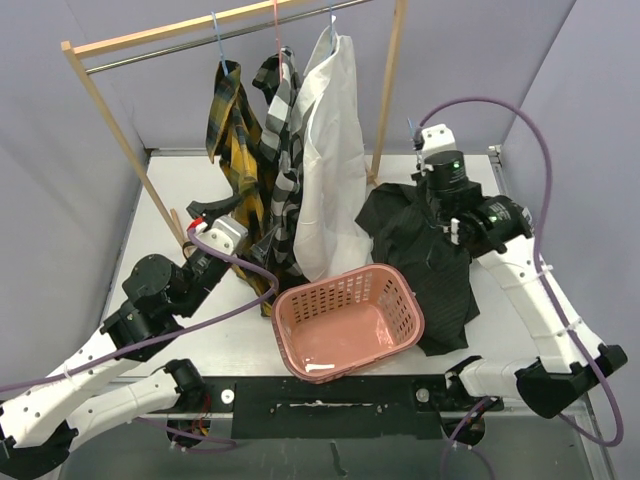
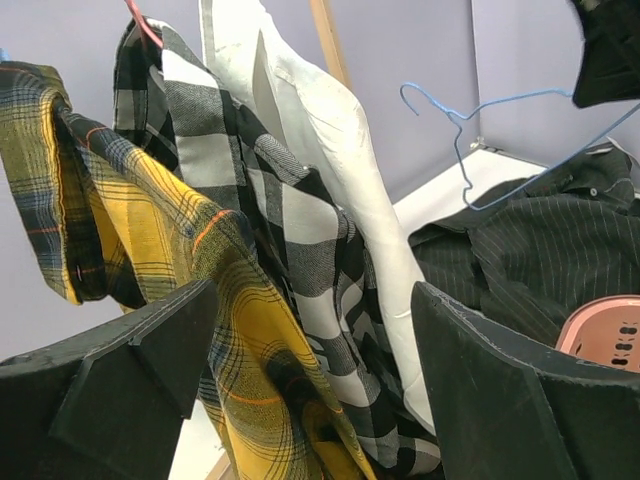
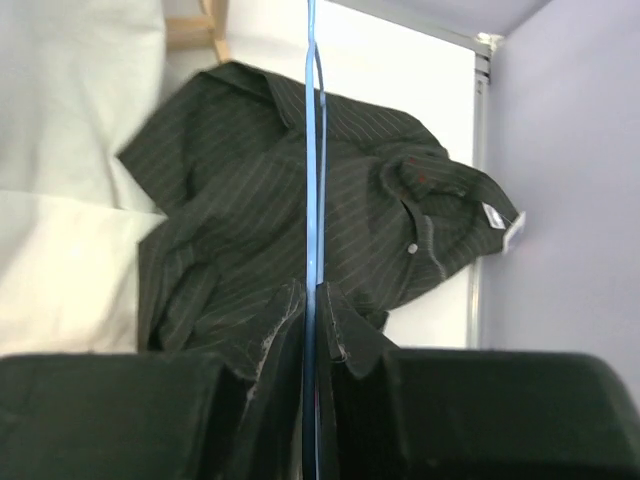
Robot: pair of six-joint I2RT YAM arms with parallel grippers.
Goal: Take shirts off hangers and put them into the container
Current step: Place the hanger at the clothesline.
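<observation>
Showing the right gripper (image 3: 315, 300) clamped on the wire of a blue hanger (image 3: 312, 150) held over the black shirt (image 1: 440, 270), which lies crumpled on the table (image 1: 185, 180) at the right, its left edge just beside the pink basket (image 1: 398, 300). Left gripper (image 2: 315, 300) — fingers wide apart, holding nothing, close to the plaid shirt (image 1: 235, 140). Plaid shirt, checked shirt (image 1: 283, 150) and white shirt (image 1: 332, 140) hang side by side from the rail (image 1: 150, 54) at the far side.
</observation>
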